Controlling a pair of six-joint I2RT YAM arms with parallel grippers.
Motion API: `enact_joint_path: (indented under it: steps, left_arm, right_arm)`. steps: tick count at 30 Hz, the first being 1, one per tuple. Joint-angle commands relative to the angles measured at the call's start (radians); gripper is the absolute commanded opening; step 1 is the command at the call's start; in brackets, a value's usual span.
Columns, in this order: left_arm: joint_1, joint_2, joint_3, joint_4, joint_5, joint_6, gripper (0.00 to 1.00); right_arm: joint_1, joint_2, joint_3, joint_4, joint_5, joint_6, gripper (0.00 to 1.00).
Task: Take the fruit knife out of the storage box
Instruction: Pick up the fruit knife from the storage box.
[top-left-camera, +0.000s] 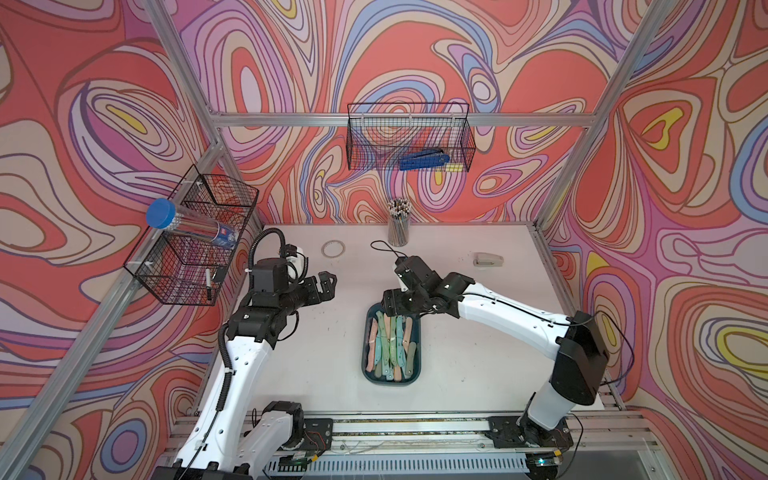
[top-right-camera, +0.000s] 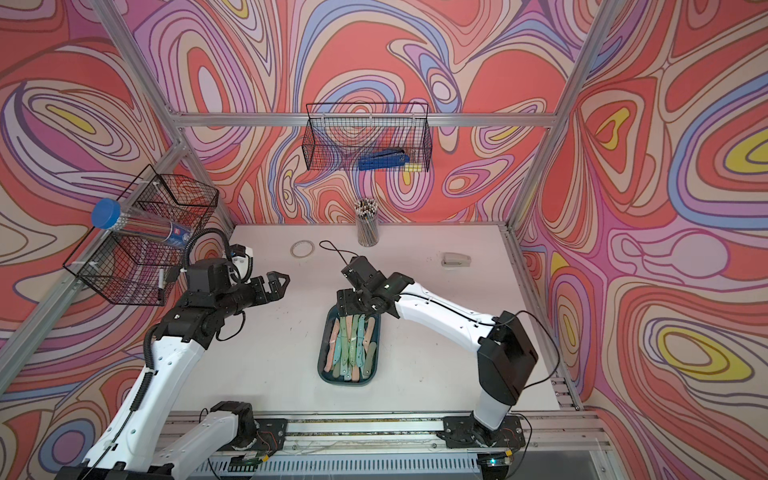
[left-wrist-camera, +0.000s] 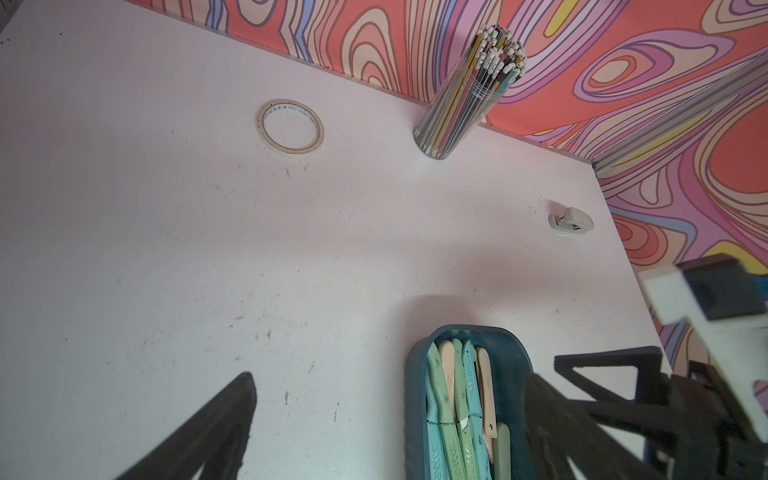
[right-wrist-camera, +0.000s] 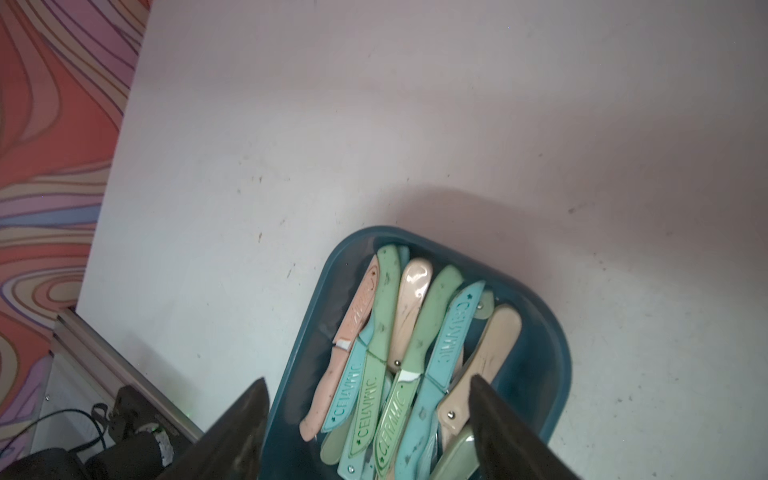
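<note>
In both top views the box (top-left-camera: 390, 383) is seen in the middle of the surface (top-left-camera: 316, 365), stuffed with knives (top-left-camera: 390, 345); the right claw (top-left-camera: 392, 309) is moving over its far end, the left claw (top-left-camera: 326, 286) held off to the side, well apart. From the left wrist, that claw's fingers (left-wrist-camera: 216, 424) are shown spread wide, box partly hidden by one. From the right wrist, the fingers (right-wrist-camera: 241, 415) are caught apart above the box end, nothing pinched yet, all knives lying inside.

Fruit knives (top-left-camera: 390, 347) lie in the storage box (top-left-camera: 390, 381), before the pencil cup (top-left-camera: 398, 228).
</note>
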Motion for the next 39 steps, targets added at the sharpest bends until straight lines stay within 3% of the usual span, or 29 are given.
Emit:
enact_joint_path:
  steps: [1,8,25,28,33,39]
  left_arm:
    - [-0.002,-0.006,-0.001,-0.016,-0.016,-0.015,0.99]
    - [-0.002,-0.014,0.000,-0.033,-0.058,-0.016,0.99]
    - [-0.031,-0.004,0.008,-0.065,-0.054,0.017,0.99]
    - [-0.032,-0.020,0.010,-0.109,-0.006,0.030,1.00]
    - [-0.031,-0.132,-0.054,-0.097,0.224,0.034,1.00]
    - [-0.031,-0.232,-0.077,-0.094,0.373,0.037,0.99]
  right_arm:
    - [0.038,0.053,0.070,-0.119,-0.057,0.075,0.65]
    - [0.077,0.149,0.098,-0.188,-0.062,0.133,0.53]
    - [0.089,0.302,0.142,-0.221,-0.066,0.164,0.49]
    - [0.089,0.315,0.147,-0.228,-0.065,0.164,0.47]
    - [0.089,0.333,0.141,-0.226,-0.055,0.172,0.45]
    - [0.089,0.372,0.157,-0.213,-0.054,0.175,0.44]
